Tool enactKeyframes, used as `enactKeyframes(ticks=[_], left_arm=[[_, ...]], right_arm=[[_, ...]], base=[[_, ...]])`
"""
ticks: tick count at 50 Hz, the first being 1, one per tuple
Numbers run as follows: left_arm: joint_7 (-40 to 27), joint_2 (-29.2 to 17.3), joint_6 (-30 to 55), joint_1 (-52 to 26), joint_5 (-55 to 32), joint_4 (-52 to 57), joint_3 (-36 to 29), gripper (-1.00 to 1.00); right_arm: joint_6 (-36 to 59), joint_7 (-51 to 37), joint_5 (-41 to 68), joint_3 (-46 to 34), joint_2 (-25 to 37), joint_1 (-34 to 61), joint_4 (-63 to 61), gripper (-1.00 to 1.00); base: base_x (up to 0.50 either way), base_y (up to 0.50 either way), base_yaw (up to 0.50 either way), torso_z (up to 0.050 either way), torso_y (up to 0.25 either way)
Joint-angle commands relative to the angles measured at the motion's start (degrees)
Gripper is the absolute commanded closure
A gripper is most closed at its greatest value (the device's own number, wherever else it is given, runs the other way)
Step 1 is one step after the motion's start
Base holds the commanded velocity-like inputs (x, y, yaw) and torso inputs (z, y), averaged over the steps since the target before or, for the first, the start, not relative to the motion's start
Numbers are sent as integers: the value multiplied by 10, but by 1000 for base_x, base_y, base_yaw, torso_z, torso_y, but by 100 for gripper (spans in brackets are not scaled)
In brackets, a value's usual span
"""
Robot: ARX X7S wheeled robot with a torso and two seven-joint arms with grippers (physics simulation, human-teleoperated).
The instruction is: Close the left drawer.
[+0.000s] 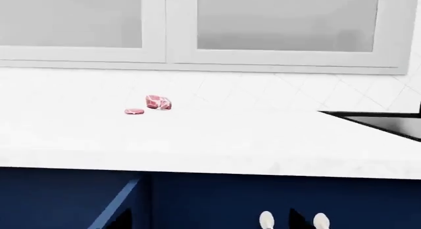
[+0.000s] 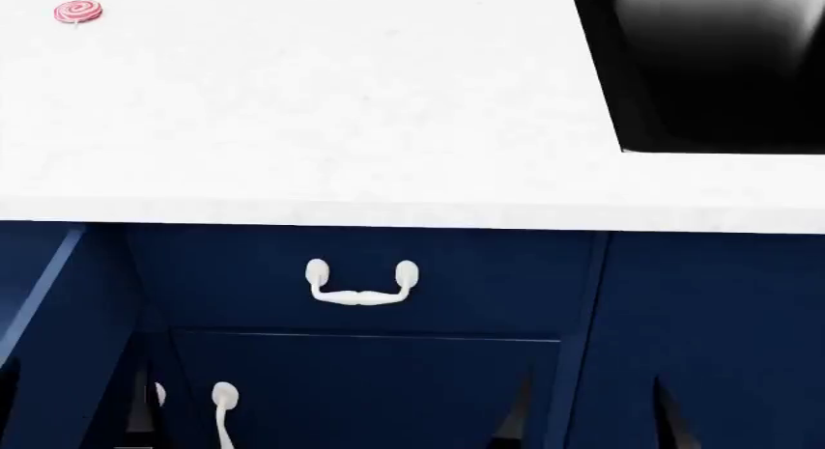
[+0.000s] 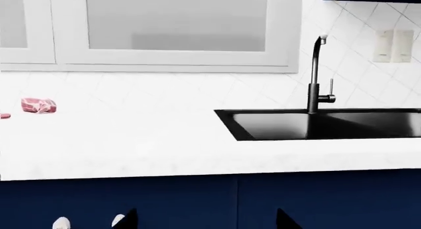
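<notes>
Open room before left drawer [image 2: 58, 304]

Matt white stone-like countertop [image 2: 323, 130], glossy white handle [image 2: 362, 285], matt black sink [image 3: 316, 123]

Left drawer [image 2: 52, 304] left of handled drawer [image 2: 362, 280], under counter [image 2: 323, 130].

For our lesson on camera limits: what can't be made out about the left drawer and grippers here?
Left drawer: cut by head view's left edge; front and handle unseen.
Left gripper, right gripper: wrist views' bottom edges show only fingertips.
</notes>
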State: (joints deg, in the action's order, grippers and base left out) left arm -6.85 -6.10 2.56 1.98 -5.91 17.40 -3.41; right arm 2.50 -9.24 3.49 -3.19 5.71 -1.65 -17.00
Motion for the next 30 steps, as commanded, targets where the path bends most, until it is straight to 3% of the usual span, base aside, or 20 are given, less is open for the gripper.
enactKeyframes(ticks=[1, 7, 21, 23, 24, 28, 30], left_arm=[[-19, -21, 16, 30, -10, 150, 10, -100], [-29, -36, 23, 42, -17, 262, 25, -100], [-57, -54, -14, 71, -10, 424, 57, -100], [-113, -102, -46, 77, -20, 426, 50, -100], [-163, -148, -64, 79, -27, 426, 39, -100], [-462, -425, -135, 53, -51, 426, -50, -100], [-569, -527, -193, 37, -22, 426, -97, -100]], right_arm=[[24, -25, 6, 17, 20, -21, -159, -100], [65, -36, 30, 43, 34, -28, -283, -100], [20, -46, -5, 25, 60, -86, -430, -100], [-23, -88, 9, 10, 104, -106, -430, -100], [-53, -134, 17, -4, 151, -120, -430, -100], [-105, -357, 15, -103, 367, -104, -430, -100], [-113, -451, 21, -158, 453, -64, -430, -100]], base=[[0, 0, 0, 0, 0], [0, 0, 0, 0, 0], [0, 0, 0, 0, 0], [0, 0, 0, 0, 0], [0, 0, 0, 0, 0], [0, 0, 0, 0, 0], [0, 0, 0, 0, 0]])
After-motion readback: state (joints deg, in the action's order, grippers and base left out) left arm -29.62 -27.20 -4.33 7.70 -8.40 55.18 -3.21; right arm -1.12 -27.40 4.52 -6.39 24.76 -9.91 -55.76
